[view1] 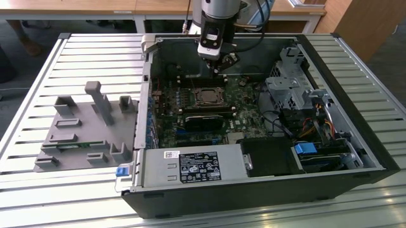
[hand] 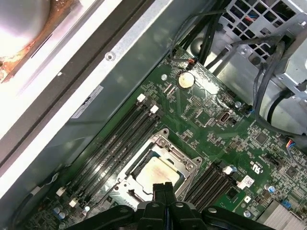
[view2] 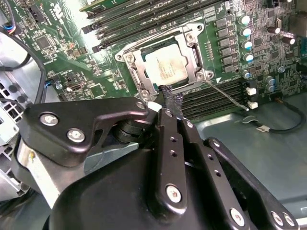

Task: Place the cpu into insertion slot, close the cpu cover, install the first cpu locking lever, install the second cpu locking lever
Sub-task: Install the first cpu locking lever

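Poised just beside the insertion slot (hand: 135, 164) at mid-frame, with fingers (view2: 169, 99) clenched on nothing and the cpu (view2: 165, 69) seated under the lowered cpu cover (view2: 135, 72), one thin locking lever (view2: 229, 95) seemingly not yet latched at left.

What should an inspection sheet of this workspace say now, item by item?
Surface: slatted metal table bearing an open computer case.
Job's things: cpu sits in the insertion slot; cpu cover lies flat over it; one thin lever juts out from its corner.
Clutter: grey fixture beside the case.
Grippers: gripper shut, tips near the cover's corner.
Cables: coloured wires inside the case, at the exterior view's right.
Surroundings: wooden desks behind.
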Controlling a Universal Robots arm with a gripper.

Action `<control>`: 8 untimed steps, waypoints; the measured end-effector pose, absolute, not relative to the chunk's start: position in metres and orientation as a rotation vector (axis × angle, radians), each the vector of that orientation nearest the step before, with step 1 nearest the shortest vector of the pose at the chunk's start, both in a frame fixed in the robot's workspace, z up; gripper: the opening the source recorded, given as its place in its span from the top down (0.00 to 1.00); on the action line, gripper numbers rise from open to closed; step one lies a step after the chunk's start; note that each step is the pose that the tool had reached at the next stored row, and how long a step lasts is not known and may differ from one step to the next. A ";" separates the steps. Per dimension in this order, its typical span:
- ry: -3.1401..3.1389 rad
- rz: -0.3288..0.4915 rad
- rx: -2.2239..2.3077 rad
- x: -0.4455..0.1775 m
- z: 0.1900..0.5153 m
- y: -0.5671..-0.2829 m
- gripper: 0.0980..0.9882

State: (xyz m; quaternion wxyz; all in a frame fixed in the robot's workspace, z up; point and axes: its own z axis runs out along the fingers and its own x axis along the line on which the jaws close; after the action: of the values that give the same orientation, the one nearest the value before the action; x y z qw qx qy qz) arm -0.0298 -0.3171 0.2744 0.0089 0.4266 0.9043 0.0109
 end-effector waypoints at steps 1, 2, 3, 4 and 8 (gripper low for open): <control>2.828 0.034 1.327 -0.030 0.274 -0.317 0.99; 2.830 0.034 1.322 -0.030 0.274 -0.317 0.99; 2.833 0.034 1.316 -0.030 0.274 -0.317 0.99; 2.836 0.034 1.310 -0.030 0.274 -0.317 0.99; 2.857 0.035 1.264 -0.030 0.274 -0.317 0.99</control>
State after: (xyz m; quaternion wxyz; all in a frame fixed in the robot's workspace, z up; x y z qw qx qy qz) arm -0.0298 -0.3171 0.2744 0.0086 0.4046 0.9144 0.0111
